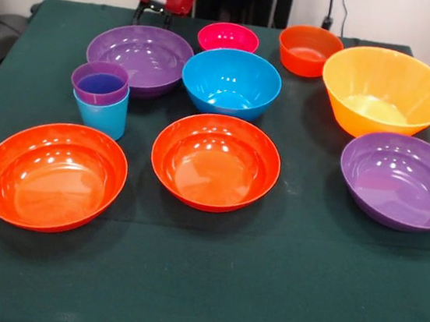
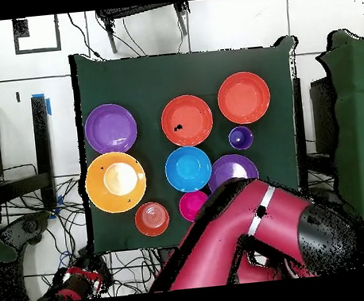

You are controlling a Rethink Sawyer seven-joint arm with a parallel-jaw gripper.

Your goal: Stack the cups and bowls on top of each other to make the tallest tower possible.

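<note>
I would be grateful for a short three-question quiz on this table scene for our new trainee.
1. How many bowls stand on the table?
2. True or false: the purple cup sits nested inside the light blue cup.
3. Which bowl is the largest and deepest? A) pink bowl B) yellow-orange bowl C) blue bowl

Key: 1. Eight. 2. True. 3. B.
</note>
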